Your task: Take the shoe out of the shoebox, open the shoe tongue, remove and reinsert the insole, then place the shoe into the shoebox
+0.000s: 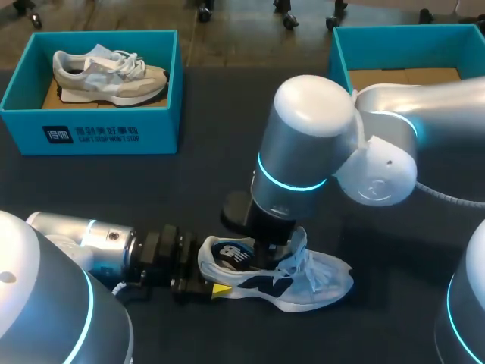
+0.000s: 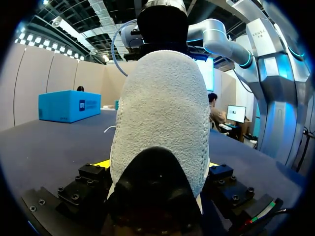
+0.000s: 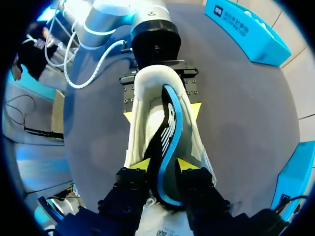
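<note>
Glossy silver arms [image 1: 311, 136], cyan light rings [image 1: 292, 180], black wrists [image 1: 163, 250], yellow fingertips [image 3: 141, 163]

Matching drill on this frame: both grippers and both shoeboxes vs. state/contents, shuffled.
Things:
1. left gripper
2. right gripper
3. left shoebox
4. right shoebox

States:
A. holds a pale shoe
B. shut on the insole, which stands on edge in the shoe's opening
C. bare floor showing, no shoe visible inside
D. shut on the heel of the white-and-navy shoe

Pairs: 1-D, 2-B, 3-A, 4-C
</note>
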You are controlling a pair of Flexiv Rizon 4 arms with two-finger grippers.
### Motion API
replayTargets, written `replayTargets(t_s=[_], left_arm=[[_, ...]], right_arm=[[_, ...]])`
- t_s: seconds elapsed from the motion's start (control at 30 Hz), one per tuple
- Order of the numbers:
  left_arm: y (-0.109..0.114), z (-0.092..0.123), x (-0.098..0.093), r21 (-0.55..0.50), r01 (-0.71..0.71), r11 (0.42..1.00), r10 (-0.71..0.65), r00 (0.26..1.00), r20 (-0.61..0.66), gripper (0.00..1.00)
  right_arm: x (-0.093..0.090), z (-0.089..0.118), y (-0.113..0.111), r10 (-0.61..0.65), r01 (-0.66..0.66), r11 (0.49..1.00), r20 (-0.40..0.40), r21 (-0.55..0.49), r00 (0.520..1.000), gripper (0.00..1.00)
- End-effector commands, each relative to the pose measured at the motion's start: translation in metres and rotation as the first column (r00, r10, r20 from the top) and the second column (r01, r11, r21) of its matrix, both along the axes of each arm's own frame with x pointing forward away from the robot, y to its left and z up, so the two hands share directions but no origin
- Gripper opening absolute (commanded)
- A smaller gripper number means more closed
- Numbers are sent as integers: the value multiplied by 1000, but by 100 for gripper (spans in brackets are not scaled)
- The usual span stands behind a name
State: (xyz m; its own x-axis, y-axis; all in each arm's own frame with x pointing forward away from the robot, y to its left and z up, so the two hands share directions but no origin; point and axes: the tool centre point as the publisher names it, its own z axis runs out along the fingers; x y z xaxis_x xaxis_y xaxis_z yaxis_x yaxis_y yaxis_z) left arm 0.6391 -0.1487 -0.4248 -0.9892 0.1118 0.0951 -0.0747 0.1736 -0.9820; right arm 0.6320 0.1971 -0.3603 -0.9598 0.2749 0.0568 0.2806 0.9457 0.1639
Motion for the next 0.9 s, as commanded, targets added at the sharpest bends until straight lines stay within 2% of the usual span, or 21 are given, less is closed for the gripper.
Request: replayTargets(t_s=[0.03,0.13,0.2,0.3,0.43,0.57,0.9], left_arm=[[0,-8,1,0,-3,1000,3,1000,0,0],[0,-8,1,0,-3,1000,3,1000,0,0],[0,-8,1,0,-3,1000,3,1000,0,0],[0,-8,1,0,-3,1000,3,1000,0,0],[0,-8,1,0,-3,1000,3,1000,0,0],[0,-8,1,0,-3,1000,3,1000,0,0],[0,-8,1,0,-3,1000,3,1000,0,0]], right_arm=[[-1,-6,2,-18,18,1000,-17,1,1000,23],[-2,-8,2,-39,40,999,-54,3,998,7],[-2,-11,2,-48,48,999,-83,1,995,0],[-2,-11,1,-40,41,999,-102,8,994,0],[-2,-3,-1,6,-2,999,-89,38,996,0],[-5,5,-8,67,-60,992,-63,113,996,0],[-6,20,-9,112,-103,986,-63,132,992,0]])
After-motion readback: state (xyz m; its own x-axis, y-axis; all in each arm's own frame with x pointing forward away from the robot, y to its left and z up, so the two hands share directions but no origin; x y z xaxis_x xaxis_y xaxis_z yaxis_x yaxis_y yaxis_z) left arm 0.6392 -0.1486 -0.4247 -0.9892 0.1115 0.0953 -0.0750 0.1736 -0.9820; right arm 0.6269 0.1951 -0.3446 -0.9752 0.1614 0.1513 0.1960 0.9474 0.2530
